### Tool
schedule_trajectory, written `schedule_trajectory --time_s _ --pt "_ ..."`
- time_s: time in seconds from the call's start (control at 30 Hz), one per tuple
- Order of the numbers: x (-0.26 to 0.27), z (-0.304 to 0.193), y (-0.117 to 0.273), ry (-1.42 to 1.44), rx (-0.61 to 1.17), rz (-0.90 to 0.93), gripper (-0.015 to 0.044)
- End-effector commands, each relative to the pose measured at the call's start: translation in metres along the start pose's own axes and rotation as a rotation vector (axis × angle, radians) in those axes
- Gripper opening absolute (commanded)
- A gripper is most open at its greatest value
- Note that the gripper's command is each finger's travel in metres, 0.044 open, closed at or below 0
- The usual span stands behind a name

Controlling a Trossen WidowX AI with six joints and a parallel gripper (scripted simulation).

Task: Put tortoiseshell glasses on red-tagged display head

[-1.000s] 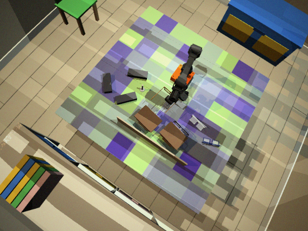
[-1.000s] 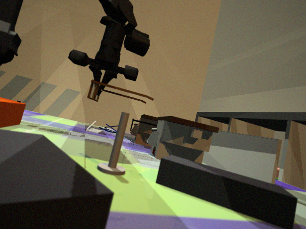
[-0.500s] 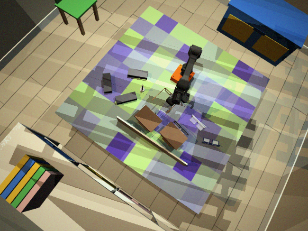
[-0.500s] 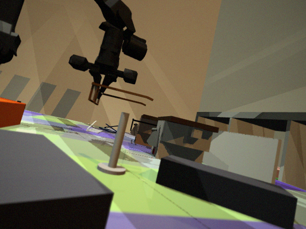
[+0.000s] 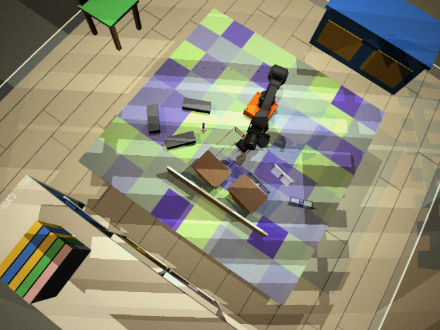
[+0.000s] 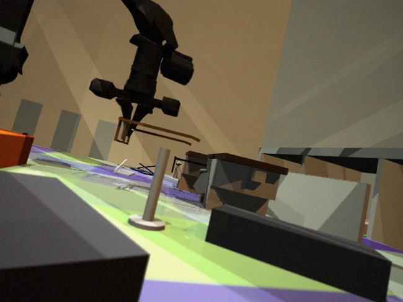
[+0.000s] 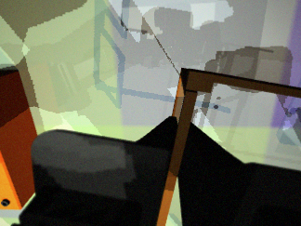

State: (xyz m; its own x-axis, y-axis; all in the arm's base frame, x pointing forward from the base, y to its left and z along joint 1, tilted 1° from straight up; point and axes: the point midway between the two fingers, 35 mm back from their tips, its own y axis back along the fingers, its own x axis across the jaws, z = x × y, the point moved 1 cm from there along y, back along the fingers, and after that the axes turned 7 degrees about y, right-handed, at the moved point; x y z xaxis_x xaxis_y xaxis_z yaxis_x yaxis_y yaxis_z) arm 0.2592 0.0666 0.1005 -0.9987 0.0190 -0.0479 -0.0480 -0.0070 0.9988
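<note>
My gripper (image 6: 128, 134) (image 7: 176, 125) is shut on the tortoiseshell glasses (image 5: 226, 135) (image 6: 161, 128) (image 7: 176, 163) at the middle of their front. It holds them in the air, temples reaching out toward the heads, sloping slightly down at their tips. The near display head (image 5: 211, 168) (image 6: 242, 181) wears nothing; a small red patch (image 6: 202, 199) shows low at its front, probably the tag. The other head (image 5: 248, 193) (image 6: 192, 171) wears dark glasses (image 5: 258, 183). The held glasses touch neither head. The fingertips are hidden in the top view.
A thin post on a round foot (image 5: 203, 127) (image 6: 156, 188) stands left of the gripper, near three dark blocks (image 5: 196, 105) (image 5: 153, 118) (image 5: 180, 140). A board (image 5: 216, 200) (image 6: 322, 201) stands behind the heads. White glasses (image 5: 277, 171) and blue glasses (image 5: 300, 205) lie right.
</note>
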Motion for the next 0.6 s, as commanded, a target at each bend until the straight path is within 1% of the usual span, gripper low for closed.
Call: schedule_trajectory --time_s 0.0,0.57 --pt "0.001 0.0 -0.006 0.003 -0.006 0.005 0.0" --pt "0.001 0.001 -0.021 0.003 0.001 0.006 0.0"
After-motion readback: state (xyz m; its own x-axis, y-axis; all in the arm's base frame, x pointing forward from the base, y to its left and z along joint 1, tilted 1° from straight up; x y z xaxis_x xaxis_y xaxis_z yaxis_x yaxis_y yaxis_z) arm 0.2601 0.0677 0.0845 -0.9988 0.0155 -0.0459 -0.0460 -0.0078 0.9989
